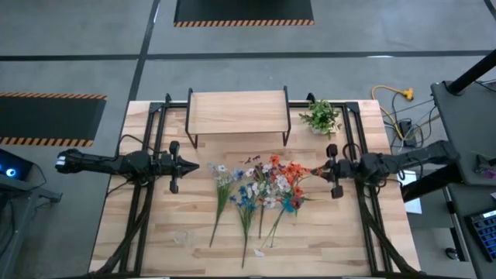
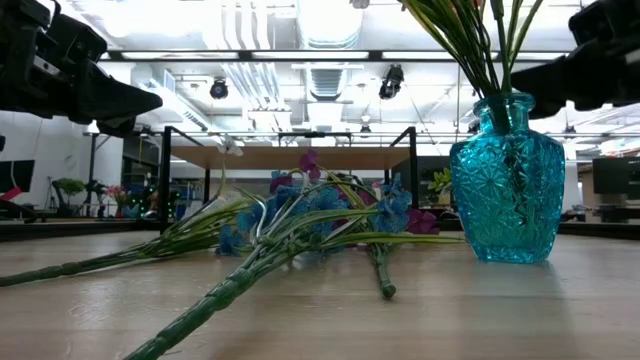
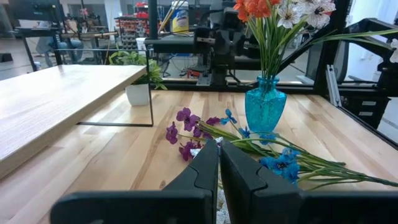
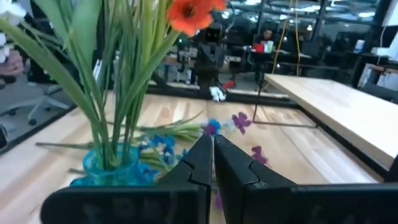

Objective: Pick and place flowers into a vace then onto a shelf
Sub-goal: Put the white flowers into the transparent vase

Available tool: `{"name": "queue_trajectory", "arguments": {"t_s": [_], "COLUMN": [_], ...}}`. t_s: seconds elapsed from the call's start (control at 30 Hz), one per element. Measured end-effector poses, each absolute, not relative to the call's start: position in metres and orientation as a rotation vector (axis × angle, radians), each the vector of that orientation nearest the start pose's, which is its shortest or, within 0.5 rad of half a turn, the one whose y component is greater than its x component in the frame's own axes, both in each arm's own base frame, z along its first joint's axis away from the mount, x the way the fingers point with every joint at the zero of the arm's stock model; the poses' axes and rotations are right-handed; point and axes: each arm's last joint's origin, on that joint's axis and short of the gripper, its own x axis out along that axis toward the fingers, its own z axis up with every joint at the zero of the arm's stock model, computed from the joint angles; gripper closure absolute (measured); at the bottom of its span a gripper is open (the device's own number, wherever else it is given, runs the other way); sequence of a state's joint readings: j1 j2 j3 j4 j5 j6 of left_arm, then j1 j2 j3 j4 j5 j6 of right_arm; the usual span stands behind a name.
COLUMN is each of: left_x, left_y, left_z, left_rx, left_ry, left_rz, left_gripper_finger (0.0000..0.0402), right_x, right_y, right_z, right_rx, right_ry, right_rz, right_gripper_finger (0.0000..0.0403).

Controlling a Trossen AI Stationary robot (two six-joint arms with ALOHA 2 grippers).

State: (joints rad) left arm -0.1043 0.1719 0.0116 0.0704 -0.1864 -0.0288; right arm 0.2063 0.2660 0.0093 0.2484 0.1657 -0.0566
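A turquoise glass vase [image 2: 507, 180] stands upright on the table, right of centre, holding several green stems with orange-red and white blooms [image 1: 285, 177]. It also shows in the left wrist view [image 3: 265, 109] and the right wrist view [image 4: 111, 167]. More flowers [image 1: 244, 198] with blue, white and purple blooms lie flat on the table left of the vase, stems toward the near edge. My left gripper [image 1: 203, 165] is shut and empty, raised left of the flowers. My right gripper [image 1: 316, 170] is shut and empty, raised right of the vase's blooms.
The shelf [image 1: 239, 112], a light wood plank on thin black legs, stands at the table's far middle. A bushy green plant in a white pot [image 1: 322, 118] stands to the right of the shelf. Black frame rails run along the table's left and right sides.
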Motion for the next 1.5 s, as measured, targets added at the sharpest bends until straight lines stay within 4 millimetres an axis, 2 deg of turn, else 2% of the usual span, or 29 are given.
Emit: {"name": "queue_trajectory", "arguments": {"t_s": [0.27, 0.37, 0.53, 0.67, 0.77, 0.87, 1.0, 1.13, 1.27, 1.37, 1.5], "left_x": [0.107, 0.107, 0.107, 0.107, 0.106, 0.107, 0.111, 0.116, 0.126, 0.137, 0.154], "left_y": [-0.006, -0.006, -0.006, -0.006, -0.006, -0.006, -0.003, -0.003, -0.003, -0.004, -0.006], "left_z": [0.160, 0.162, 0.165, 0.180, 0.194, 0.197, 0.193, 0.194, 0.194, 0.205, 0.224], "left_rx": [-0.016, -0.054, -0.087, -0.116, -0.133, -0.129, -0.176, -0.234, -0.283, -0.332, -0.387], "left_ry": [0.087, 0.067, 0.037, -0.123, -0.261, -0.297, -0.257, -0.213, -0.107, -0.045, 0.124], "left_rz": [0.083, 0.084, 0.083, 0.070, 0.044, 0.067, 0.187, 0.195, 0.217, 0.230, 0.274], "left_gripper_finger": [0.0401, 0.0389, 0.0310, 0.0242, 0.0217, 0.0211, 0.0210, 0.0210, 0.0210, 0.0210, 0.0210], "right_x": [0.111, 0.112, 0.112, 0.112, 0.112, 0.112, 0.112, 0.112, 0.112, 0.112, 0.112], "right_y": [0.011, 0.011, 0.011, 0.011, 0.011, 0.011, 0.011, 0.011, 0.011, 0.011, 0.011], "right_z": [0.170, 0.169, 0.168, 0.169, 0.168, 0.168, 0.168, 0.168, 0.168, 0.168, 0.169], "right_rx": [0.005, 0.016, -0.004, -0.035, -0.039, -0.057, -0.060, -0.068, -0.157, -0.219, -0.229], "right_ry": [-0.018, -0.005, 0.002, 0.002, 0.002, 0.003, 0.005, 0.005, 0.007, 0.007, 0.000], "right_rz": [-0.015, -0.016, -0.016, -0.016, -0.017, -0.017, -0.018, -0.019, -0.018, -0.018, -0.019], "right_gripper_finger": [0.0395, 0.0394, 0.0394, 0.0394, 0.0394, 0.0394, 0.0394, 0.0394, 0.0394, 0.0394, 0.0394]}}
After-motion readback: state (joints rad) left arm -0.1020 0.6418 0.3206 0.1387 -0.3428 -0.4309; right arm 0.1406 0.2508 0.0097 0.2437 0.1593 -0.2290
